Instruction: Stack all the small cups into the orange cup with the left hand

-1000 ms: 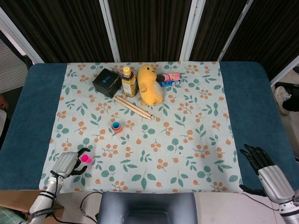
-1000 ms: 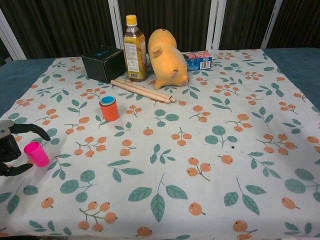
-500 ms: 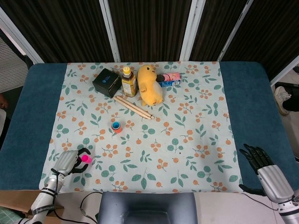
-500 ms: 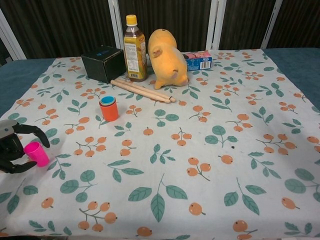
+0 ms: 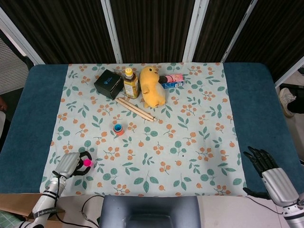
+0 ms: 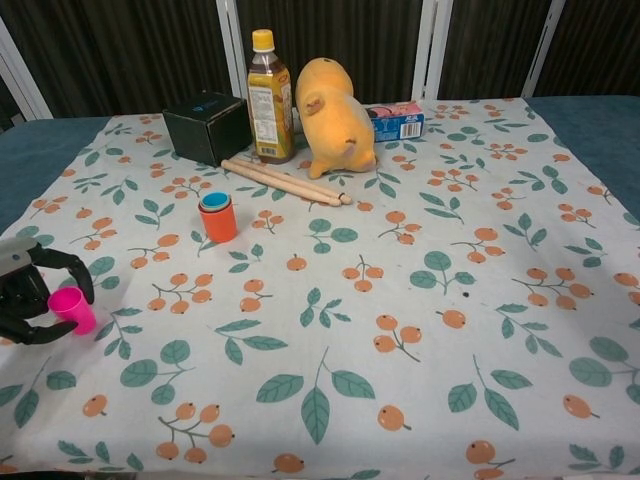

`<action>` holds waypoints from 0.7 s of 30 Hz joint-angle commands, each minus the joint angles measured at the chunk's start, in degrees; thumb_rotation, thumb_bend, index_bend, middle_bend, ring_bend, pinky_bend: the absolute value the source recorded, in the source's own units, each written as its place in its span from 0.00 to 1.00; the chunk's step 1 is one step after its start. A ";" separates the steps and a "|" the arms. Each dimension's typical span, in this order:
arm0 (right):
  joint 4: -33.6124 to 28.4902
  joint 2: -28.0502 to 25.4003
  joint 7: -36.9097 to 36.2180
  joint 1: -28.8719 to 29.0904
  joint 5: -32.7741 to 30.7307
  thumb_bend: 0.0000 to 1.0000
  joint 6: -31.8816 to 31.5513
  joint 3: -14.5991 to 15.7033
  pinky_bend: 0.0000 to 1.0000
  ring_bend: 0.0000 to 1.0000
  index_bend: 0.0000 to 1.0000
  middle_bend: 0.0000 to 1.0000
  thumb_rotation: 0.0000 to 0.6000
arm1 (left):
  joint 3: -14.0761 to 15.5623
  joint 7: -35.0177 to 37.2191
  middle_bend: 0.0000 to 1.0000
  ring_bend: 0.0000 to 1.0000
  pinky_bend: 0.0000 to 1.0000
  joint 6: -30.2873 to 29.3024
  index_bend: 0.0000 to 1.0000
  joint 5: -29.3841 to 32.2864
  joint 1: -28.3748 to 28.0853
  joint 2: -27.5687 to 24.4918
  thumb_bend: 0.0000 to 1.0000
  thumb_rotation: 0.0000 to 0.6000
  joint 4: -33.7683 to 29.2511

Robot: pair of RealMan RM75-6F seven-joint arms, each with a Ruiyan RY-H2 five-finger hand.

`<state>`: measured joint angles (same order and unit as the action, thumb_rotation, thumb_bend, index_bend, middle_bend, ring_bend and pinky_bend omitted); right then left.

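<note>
A small pink cup [image 5: 87, 163] [image 6: 73, 309] stands on the floral cloth near the front left corner. My left hand [image 5: 70, 165] [image 6: 26, 295] curls around it from the left, with fingers around its far side and the thumb at its base. The orange cup [image 5: 118, 129] [image 6: 217, 221] stands upright mid-left on the cloth, farther back and to the right, with a blue cup [image 6: 214, 201] nested in it. My right hand [image 5: 269, 174] hovers at the front right over the blue table edge, fingers spread, holding nothing; the chest view does not show it.
At the back stand a black box [image 5: 109, 83], a brown bottle [image 5: 130, 83], a yellow plush toy [image 5: 152, 86] and a small pink and blue carton [image 5: 173, 80]. Two wooden sticks [image 5: 135, 109] lie in front of the bottle. Blue table [image 5: 28, 114] flanks the cloth.
My left hand's fingers have closed in around the pink cup. The right hand has not moved.
</note>
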<state>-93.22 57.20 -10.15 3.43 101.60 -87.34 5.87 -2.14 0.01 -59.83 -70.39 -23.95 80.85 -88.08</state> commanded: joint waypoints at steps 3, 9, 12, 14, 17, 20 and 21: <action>0.02 0.01 0.00 -0.03 -0.02 0.12 -0.06 0.00 0.00 0.00 0.00 0.00 1.00 | -1.05 1.12 1.00 1.00 1.00 -0.73 0.57 -0.25 0.11 -0.27 0.34 1.00 -0.31; -0.06 0.11 0.28 0.08 0.00 0.12 0.24 0.05 0.00 0.00 0.00 0.00 1.00 | -6.55 5.05 1.00 1.00 1.00 -1.80 0.58 0.40 -1.76 0.05 0.35 1.00 -2.14; -0.12 0.12 0.33 0.11 -0.17 0.12 0.31 -0.03 0.00 0.00 0.00 0.00 1.00 | -10.53 4.59 1.00 1.00 1.00 -1.07 0.58 2.57 -4.57 2.13 0.35 1.00 -1.56; -0.16 0.08 0.20 0.12 -0.49 0.12 0.26 -0.21 0.00 0.00 0.00 0.00 1.00 | -13.05 2.87 1.00 1.00 1.00 -0.44 0.58 4.65 -6.90 4.15 0.35 1.00 -0.54; -0.17 -0.06 -0.18 0.28 -1.11 0.12 0.50 -0.50 0.00 0.00 0.00 0.00 1.00 | -16.02 -0.31 1.00 1.00 1.00 0.77 0.58 8.32 -10.31 7.06 0.35 1.00 1.12; -0.17 -0.14 -0.43 0.62 -2.00 0.12 1.25 -0.84 0.00 0.00 0.00 0.00 1.00 | -18.21 -3.39 1.00 1.00 1.00 1.41 0.58 11.74 -13.39 10.16 0.35 1.00 3.71; -0.18 -0.17 -0.47 0.72 -2.22 0.12 1.50 -0.90 0.00 0.00 0.00 0.00 1.00 | -18.67 -4.10 1.00 1.00 1.00 1.64 0.59 12.65 -14.17 10.98 0.35 1.00 4.62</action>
<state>-93.38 57.08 -10.53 4.01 99.63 -86.10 5.10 -19.16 -2.27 -58.99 -59.83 -36.14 89.83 -85.38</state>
